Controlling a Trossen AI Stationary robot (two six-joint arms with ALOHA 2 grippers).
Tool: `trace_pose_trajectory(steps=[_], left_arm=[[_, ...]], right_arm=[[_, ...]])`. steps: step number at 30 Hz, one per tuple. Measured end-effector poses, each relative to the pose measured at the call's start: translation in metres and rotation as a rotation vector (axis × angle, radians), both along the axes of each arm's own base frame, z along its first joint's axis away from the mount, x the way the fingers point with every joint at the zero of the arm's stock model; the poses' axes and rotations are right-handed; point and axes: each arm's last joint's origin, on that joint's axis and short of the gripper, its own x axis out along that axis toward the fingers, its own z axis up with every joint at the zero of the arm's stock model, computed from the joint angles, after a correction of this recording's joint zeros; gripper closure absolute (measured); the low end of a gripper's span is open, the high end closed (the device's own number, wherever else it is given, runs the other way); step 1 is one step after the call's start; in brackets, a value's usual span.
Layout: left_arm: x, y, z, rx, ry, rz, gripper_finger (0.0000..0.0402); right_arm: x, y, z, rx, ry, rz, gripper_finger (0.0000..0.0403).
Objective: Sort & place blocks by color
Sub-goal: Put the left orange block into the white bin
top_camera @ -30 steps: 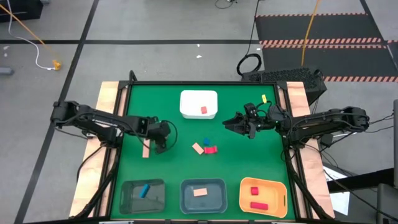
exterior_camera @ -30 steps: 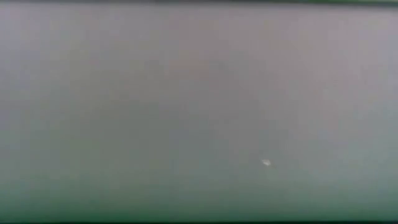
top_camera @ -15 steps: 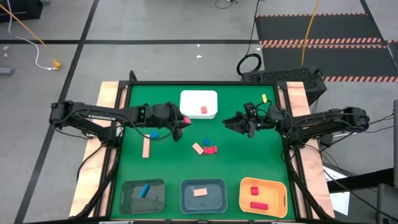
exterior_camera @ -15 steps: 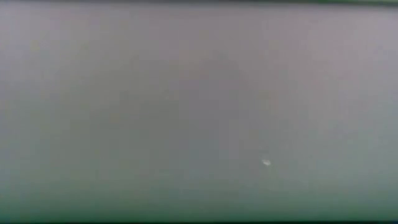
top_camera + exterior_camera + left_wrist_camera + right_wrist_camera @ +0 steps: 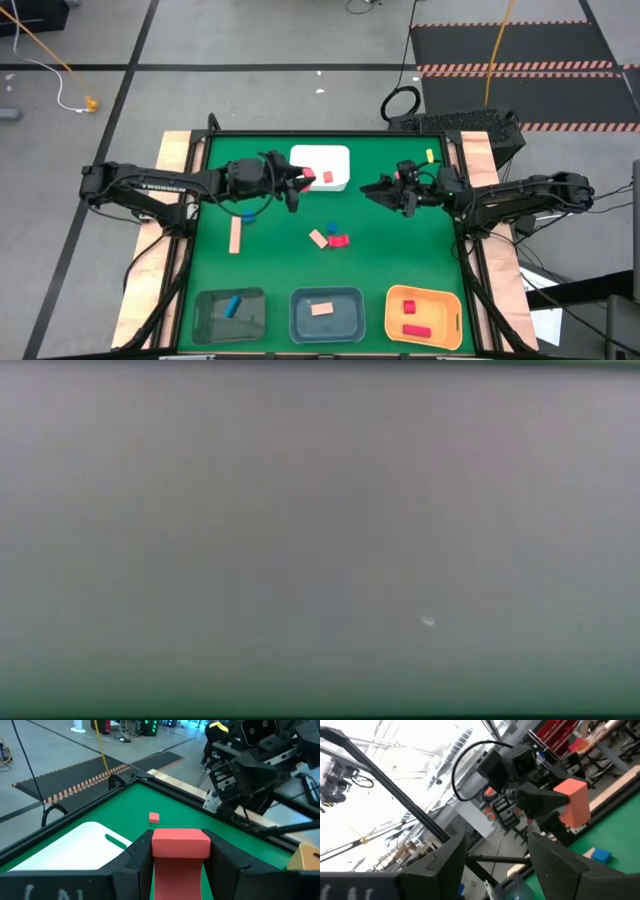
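My left gripper [image 5: 300, 181] hangs over the table beside the white tray [image 5: 320, 160], shut on a red block [image 5: 180, 844]. The right wrist view shows this red block [image 5: 575, 800] too. My right gripper [image 5: 372, 190] stands open in the air to the tray's right, with nothing between its fingers. Another red block [image 5: 327, 177] lies on the white tray. A tan block [image 5: 318, 238], a blue block [image 5: 333, 228] and a red block [image 5: 340, 241] lie flat mid-table. A tan bar [image 5: 235, 237] and a blue block [image 5: 246, 215] lie on the left. The low view shows only grey blur. My left gripper pinches the red block by its two long sides [image 5: 156, 851] between the two fingers. The fingers point nearly level toward the table's right and lie across the upright block, whose end face [image 5: 181, 845] shows on top. The block is lifted clear of the table.
Three bins stand along the near edge: a dark one [image 5: 205, 318] with a blue block, a grey one [image 5: 300, 320] with a tan block, and an orange one [image 5: 450, 325] with red blocks. Wooden boards [image 5: 172, 160] flank the green table.
My left gripper has risen from the table beside the tan bar and gone toward the far right, up to the white tray. It has tipped from pointing down to nearly level, carrying the red block clear of the table. The blue block it stood over now shows.
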Motion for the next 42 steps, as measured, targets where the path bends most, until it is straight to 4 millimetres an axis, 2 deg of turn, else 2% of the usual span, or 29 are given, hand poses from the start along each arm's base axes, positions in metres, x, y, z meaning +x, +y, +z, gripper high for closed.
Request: trace_pose_trajectory(steps=[12, 17, 26, 34, 42], left_arm=[[0.013, 0.001, 0.001, -0.024, -0.128, 0.006, 0.0267], [0.019, 0.002, -0.006, -0.057, -0.134, 0.012, 0.0267], [0.025, 0.002, -0.002, -0.137, -0.258, 0.021, 0.0267], [0.026, 0.0, 0.001, -0.2, -0.325, 0.015, 0.0267], [0.026, -0.004, 0.004, -0.249, -0.368, 0.005, 0.0267]], right_arm=[[-0.001, 0.007, 0.004, 0.005, -0.04, 0.013, 0.0197], [0.0, 0.004, 0.003, 0.025, -0.03, -0.088, 0.0197], [0.002, -0.006, -0.006, 0.008, 0.054, -0.191, 0.0197], [0.025, -0.01, 0.003, -0.21, 0.242, -0.205, 0.0192], [0.05, -0.018, 0.004, -0.258, 0.305, -0.188, 0.0135]])
